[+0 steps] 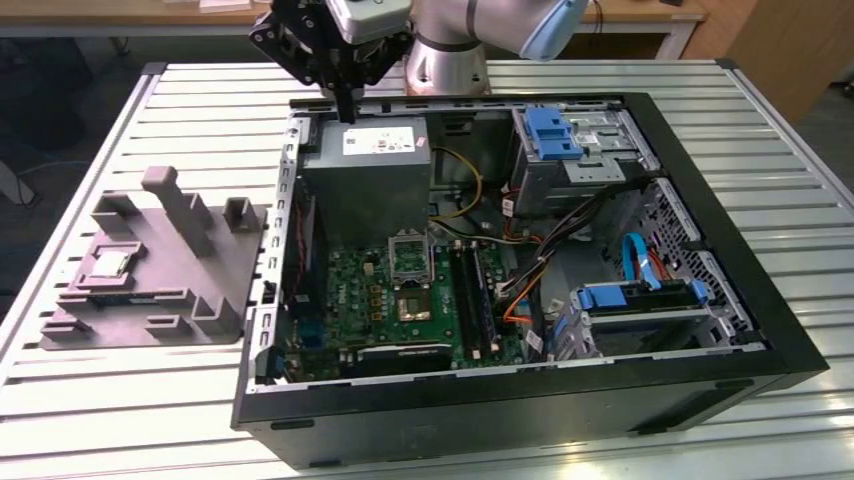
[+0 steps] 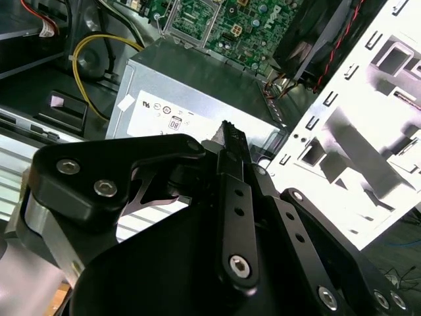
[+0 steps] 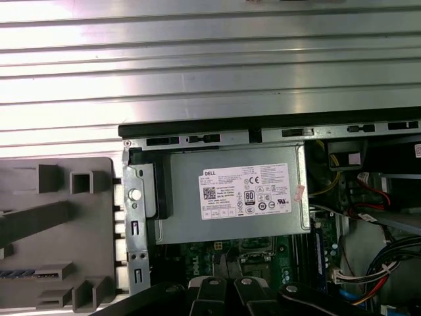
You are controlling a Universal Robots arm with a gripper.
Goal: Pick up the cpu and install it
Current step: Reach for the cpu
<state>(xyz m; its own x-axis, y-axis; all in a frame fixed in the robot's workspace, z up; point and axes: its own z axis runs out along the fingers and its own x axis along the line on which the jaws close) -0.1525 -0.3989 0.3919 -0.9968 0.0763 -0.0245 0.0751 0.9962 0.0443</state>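
Note:
The cpu (image 1: 110, 264) is a small silvery square lying flat in a recess of the grey plastic tray (image 1: 160, 300), at the exterior view's left, beside the open computer case (image 1: 534, 400). My gripper (image 1: 344, 104) hangs high over the case's far left corner, above the grey power supply box (image 1: 363, 165), well away from the cpu. Its black fingers stand together, shut, with nothing between them. In the second wrist view the gripper (image 2: 228, 130) points at the power supply (image 2: 191, 92). The green motherboard's socket (image 1: 415, 298) lies inside the case with its metal frame lifted.
The case sits on a slatted metal table (image 1: 134, 420). Inside are cables, a blue-tabbed drive cage (image 1: 567, 140) and a second blue-handled bay (image 1: 641, 300). The tray carries upright posts (image 1: 180, 205). The first wrist view looks down on the power supply (image 3: 233, 194) and tray (image 3: 59, 230).

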